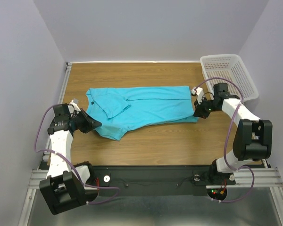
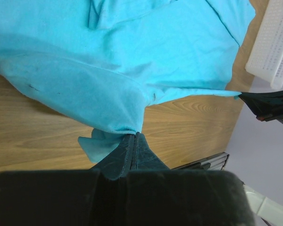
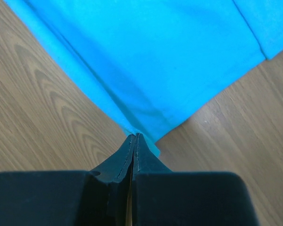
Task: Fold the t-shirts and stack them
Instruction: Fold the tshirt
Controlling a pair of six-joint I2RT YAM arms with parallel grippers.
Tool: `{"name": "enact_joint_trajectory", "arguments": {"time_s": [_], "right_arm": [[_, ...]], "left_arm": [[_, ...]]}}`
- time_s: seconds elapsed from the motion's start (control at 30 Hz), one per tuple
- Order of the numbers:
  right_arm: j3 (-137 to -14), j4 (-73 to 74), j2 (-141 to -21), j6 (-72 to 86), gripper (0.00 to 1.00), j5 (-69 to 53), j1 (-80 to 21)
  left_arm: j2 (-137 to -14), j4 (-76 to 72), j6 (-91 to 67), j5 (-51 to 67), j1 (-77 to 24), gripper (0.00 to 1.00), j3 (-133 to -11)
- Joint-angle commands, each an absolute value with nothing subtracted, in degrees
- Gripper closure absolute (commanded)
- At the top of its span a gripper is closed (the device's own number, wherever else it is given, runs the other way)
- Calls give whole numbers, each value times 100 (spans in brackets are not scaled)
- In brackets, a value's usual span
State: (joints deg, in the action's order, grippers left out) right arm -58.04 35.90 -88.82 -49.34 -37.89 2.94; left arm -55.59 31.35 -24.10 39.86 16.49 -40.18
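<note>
The jaws of the left gripper (image 2: 134,136) are pinched shut on a small bunch of fabric at the near left end of the plain turquoise-blue short-sleeved cotton t-shirt (image 2: 132,56). A little tuft of the cloth sticks out beside the black fingertips, and the fabric fans out from the grip. The jaws of the right gripper (image 3: 134,136) are likewise closed, clamping the near right corner of the same shirt, where the hem comes to a point between the tips. In the left wrist view the dark tip of the right gripper (image 2: 266,103) shows at the far end of the shirt's near edge, which thins to a point there. From above, the left gripper (image 1: 95,125) sits close to the left edge of the brown wood-grain tabletop (image 1: 170,141), and the right gripper (image 1: 197,112) is toward the right edge. The t-shirt (image 1: 146,106) lies lengthwise between them across the middle of the tabletop, mostly flat. At its left end a flap of fabric is folded over on top, and its near left part spreads toward the near edge. A white perforated plastic basket (image 1: 221,57) stands in the far right corner of the tabletop, apart from the shirt and just beyond the right arm.
</note>
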Motion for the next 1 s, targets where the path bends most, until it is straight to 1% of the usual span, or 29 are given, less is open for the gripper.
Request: {"name": "enact_joint_trajectory", "arguments": {"time_s": [0.0,0.4,0.57,0.97], "right_arm": [[-5774,3559,-8631,-4984,99,-3682,536],[-5766,3595,-8850,-5036,99,-3999,650],[-5958,3954,-8982,-5360,99,-4376,650],[-6275,4570,-9237,-5809,99,-4456,633]], "left_arm": [[-5625,3287,-2373,3841,1573,100,-4087],[-6047,3103,-2514,4043,1573,100,-4438],[-6196,3076,-2444,4227,1573,100,-4526],[-6398,3305,-2356,3727,1608,100,-5177]]}}
